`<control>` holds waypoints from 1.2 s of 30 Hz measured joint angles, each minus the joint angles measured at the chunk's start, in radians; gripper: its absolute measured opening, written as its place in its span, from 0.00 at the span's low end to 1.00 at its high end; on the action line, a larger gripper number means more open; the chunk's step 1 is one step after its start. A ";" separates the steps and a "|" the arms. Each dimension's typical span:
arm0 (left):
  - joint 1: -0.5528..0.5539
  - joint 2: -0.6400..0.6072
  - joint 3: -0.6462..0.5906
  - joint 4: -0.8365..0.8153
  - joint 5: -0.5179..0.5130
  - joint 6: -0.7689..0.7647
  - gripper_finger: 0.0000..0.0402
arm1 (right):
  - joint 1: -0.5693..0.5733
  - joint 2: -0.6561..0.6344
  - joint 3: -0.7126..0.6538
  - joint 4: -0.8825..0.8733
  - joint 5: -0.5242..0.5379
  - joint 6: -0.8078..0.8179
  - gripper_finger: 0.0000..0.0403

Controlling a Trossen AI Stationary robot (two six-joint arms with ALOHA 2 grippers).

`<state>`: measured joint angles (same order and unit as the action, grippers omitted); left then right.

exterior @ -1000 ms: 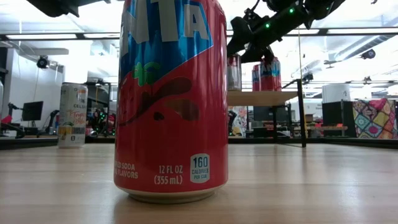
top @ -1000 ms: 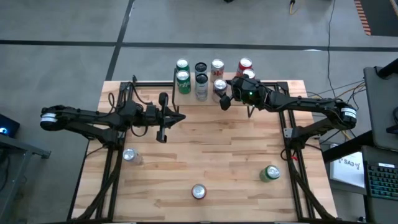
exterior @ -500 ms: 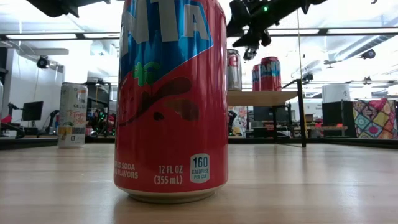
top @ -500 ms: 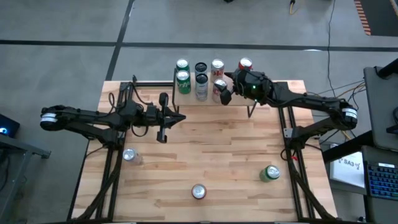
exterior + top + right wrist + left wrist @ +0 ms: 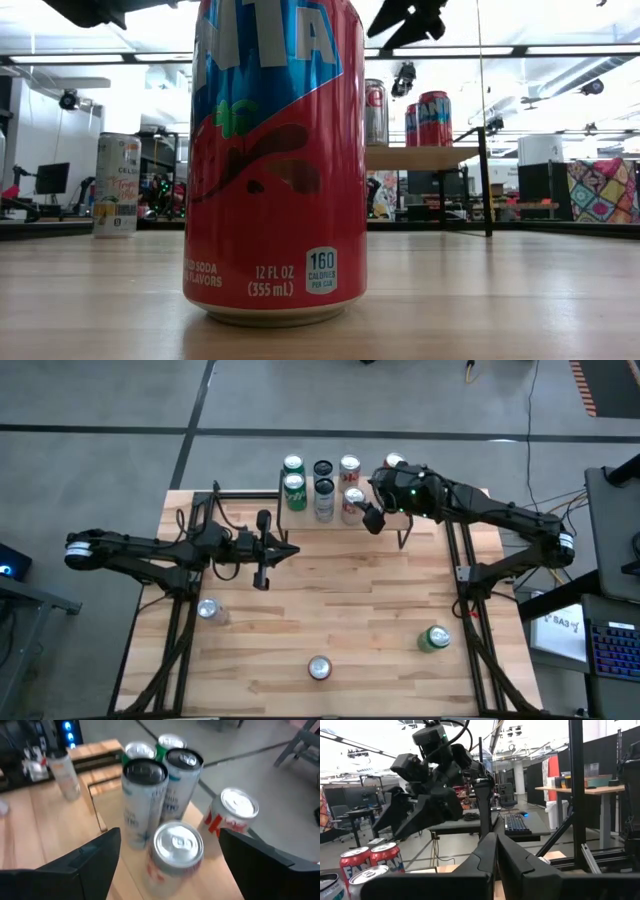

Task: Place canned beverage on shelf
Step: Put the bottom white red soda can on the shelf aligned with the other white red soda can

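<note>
The shelf stands at the table's far edge with several cans on its top board, among them green ones, white ones and a red one. My right gripper hangs open above the cans at the shelf's right part. In the right wrist view a silver-topped can stands below the gap between its fingers, untouched. My left gripper is shut and holds nothing; it hovers over the table's left middle. A red soda can stands on the table close to the low camera.
Loose cans stand on the tabletop: a silver one at the near left, one at the near middle, a green one at the near right. A pale can shows in the low view. Black frame rails run along both table sides.
My right gripper has risen straight up from the cans on the shelf, drifting a little toward the table's right edge, and has stayed open. The cans on the shelf have kept their places.
</note>
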<state>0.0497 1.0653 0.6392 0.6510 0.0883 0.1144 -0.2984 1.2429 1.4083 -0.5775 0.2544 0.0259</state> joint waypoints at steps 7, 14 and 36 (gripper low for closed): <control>0.000 0.000 0.000 -0.005 0.000 0.019 0.00 | -0.001 0.017 0.021 -0.113 -0.097 -0.004 0.59; 0.000 0.000 0.000 -0.008 -0.001 0.034 0.00 | 0.000 0.023 -0.005 -0.131 -0.184 -0.015 0.10; 0.000 0.011 0.000 -0.007 -0.002 0.008 0.00 | -0.001 0.028 -0.041 -0.130 -0.174 -0.055 0.02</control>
<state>0.0498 1.0763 0.6392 0.6437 0.0864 0.1223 -0.2994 1.2708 1.3674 -0.7071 0.0808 -0.0294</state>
